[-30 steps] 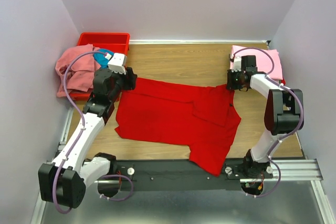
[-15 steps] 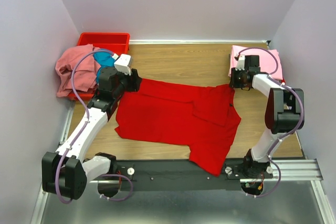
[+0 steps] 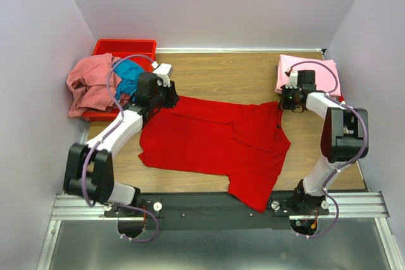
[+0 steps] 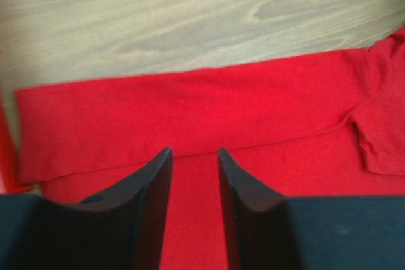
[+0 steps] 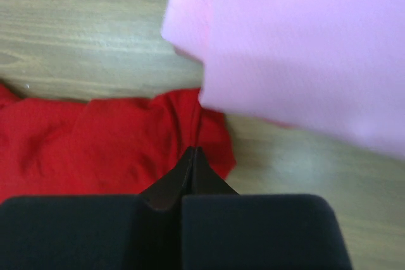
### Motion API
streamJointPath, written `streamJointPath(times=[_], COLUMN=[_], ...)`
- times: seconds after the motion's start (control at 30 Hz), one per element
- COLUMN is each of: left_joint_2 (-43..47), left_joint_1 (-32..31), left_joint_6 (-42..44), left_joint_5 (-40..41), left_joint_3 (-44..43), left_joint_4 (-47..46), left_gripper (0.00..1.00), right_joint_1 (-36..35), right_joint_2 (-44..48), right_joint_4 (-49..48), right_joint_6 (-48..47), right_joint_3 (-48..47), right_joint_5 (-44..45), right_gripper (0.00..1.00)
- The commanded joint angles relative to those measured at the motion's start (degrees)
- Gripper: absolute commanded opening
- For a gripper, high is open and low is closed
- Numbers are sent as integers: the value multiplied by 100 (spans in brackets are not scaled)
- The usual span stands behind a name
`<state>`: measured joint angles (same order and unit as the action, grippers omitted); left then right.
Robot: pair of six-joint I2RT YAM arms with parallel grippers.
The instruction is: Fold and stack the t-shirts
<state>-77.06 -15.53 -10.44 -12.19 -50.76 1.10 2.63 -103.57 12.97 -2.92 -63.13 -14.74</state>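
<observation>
At left, my left gripper (image 4: pixel 193 151) slid over the far edge of the red t-shirt (image 3: pixel 209 137), spread on the table (image 3: pixel 221 71), jaws half parted, narrowing, empty. My right gripper (image 5: pixel 193 150) just closed fully at its corner; pinch unclear. Fold was starting.

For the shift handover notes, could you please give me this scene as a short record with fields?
Centre: red t-shirt lying spread on the table
Far right corner: light pink t-shirt, folded
Far left: red bin, salmon pink t-shirt and teal t-shirt heaped over it
Left gripper: open, above the red t-shirt's far left edge
Right gripper: shut, at the red t-shirt's far right corner
</observation>
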Motion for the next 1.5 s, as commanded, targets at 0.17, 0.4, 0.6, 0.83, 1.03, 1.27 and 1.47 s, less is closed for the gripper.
streamJointPath(times=[0.17,0.4,0.6,0.83,1.03,1.27,1.47], left_joint_2=[-1592,-2024,-2050,-2357,-2718,-2999,-3166], left_joint_1=[-196,-258,-258,-258,-258,-258,-258], left_joint_6=[-424,-319,-152,-81,-64,-116,-160], left_joint_5=[480,401,383,419,507,770,867], left_joint_3=[-1066,-1322,-1269,-1436,-1656,-1814,-1919], left_joint_4=[592,619,584,628,698,883,1023], left_gripper=[32,32,40,41,41,40,38], right_joint_1=[369,378,378,378,378,431,501], right_joint_2=[1136,778,-101,-409,-419,405,1250], right_joint_4=[21,48,30,-23,-31,-5,240], right_joint_6=[55,195,450,441,494,599,705], right_joint_3=[609,382,-198,-305,-287,282,758], right_joint_5=[-143,-879,-1250,-1417,-1374,-786,-547], right_gripper=[0,27,38,39,17,1,0])
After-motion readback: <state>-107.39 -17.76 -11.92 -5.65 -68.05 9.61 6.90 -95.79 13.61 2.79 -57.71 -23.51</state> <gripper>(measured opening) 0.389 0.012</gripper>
